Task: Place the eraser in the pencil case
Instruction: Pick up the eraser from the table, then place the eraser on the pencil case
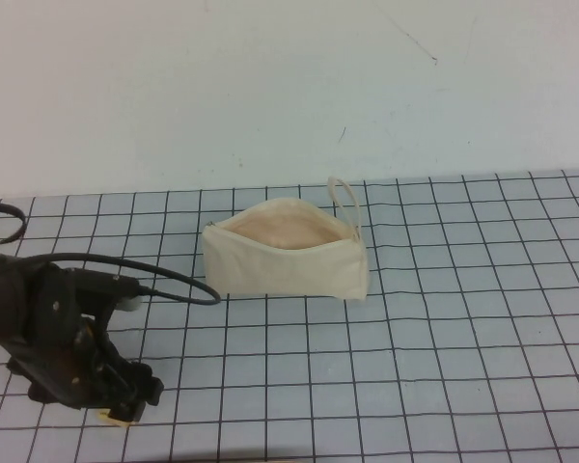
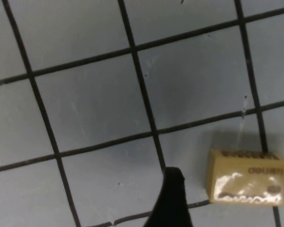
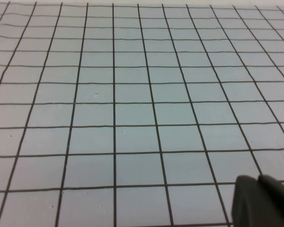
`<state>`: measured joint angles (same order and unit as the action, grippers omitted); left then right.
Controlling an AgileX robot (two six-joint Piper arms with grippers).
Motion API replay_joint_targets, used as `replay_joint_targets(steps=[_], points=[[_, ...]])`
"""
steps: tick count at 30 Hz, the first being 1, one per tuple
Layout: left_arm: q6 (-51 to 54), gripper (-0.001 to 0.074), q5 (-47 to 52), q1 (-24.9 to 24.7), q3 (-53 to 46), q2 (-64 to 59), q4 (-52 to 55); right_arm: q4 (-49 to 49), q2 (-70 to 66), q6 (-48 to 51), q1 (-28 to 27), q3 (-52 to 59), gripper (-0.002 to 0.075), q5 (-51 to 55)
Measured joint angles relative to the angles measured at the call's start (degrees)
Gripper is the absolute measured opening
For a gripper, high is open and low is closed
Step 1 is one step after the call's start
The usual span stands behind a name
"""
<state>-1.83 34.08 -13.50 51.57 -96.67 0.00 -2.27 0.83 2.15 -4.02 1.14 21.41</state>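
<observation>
The eraser (image 2: 248,183) is a small tan-yellow block with dark print, lying flat on the grid mat. In the high view it (image 1: 113,417) peeks out under my left gripper (image 1: 118,400) at the near left. My left gripper (image 2: 229,189) is low over the mat and open, with one dark finger (image 2: 173,201) beside the eraser; the other finger is out of view. The pencil case (image 1: 285,256) is a cream pouch standing unzipped mid-table, peach lining showing, with its loop strap (image 1: 345,198) at the right end. My right gripper (image 3: 259,182) is shut, empty, over bare mat.
A white wall (image 1: 289,87) rises behind the mat. The left arm's black cable (image 1: 164,280) arcs toward the pouch's left end. Open grid mat (image 1: 463,338) lies to the right of and in front of the pouch. The right arm is outside the high view.
</observation>
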Motion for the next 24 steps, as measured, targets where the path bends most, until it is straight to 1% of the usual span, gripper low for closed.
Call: replay_joint_targets(steps=[5, 7, 9, 12, 13, 17, 20, 24], points=[[-2.2, 0.0529, -1.0, 0.0, 0.0, -3.7, 0.6, 0.0, 0.0, 0.0, 0.0, 0.0, -0.0003, 0.0], [-2.9, 0.0507, -1.0, 0.0, 0.2, -4.0, 0.0, 0.0, 0.0, 0.0, 0.0, 0.0, -0.0003, 0.0], [-3.0, 0.0456, -1.0, 0.0, 0.7, -4.3, 0.3, 0.0, 0.0, 0.0, 0.0, 0.0, -0.0003, 0.0], [-3.5, 0.0311, -1.0, 0.0, 1.4, -4.5, 0.3, 0.0, 0.0, 0.0, 0.0, 0.0, -0.0003, 0.0], [-3.6, 0.0277, -1.0, 0.0, 1.9, -4.5, 0.0, 0.0, 0.0, 0.0, 0.0, 0.0, -0.0003, 0.0], [-4.0, 0.0282, -0.7, -0.1, 3.8, -4.5, -0.7, 0.0, 0.0, 0.0, 0.0, 0.0, -0.0003, 0.0], [-3.2, 0.0282, 1.4, -0.1, 7.2, -4.6, -2.7, 0.0, 0.0, 0.0, 0.0, 0.0, -0.0003, 0.0], [-0.2, 0.0282, 5.7, -0.1, 16.2, -4.8, -7.4, 0.0, 0.0, 0.0, 0.0, 0.0, -0.0003, 0.0]])
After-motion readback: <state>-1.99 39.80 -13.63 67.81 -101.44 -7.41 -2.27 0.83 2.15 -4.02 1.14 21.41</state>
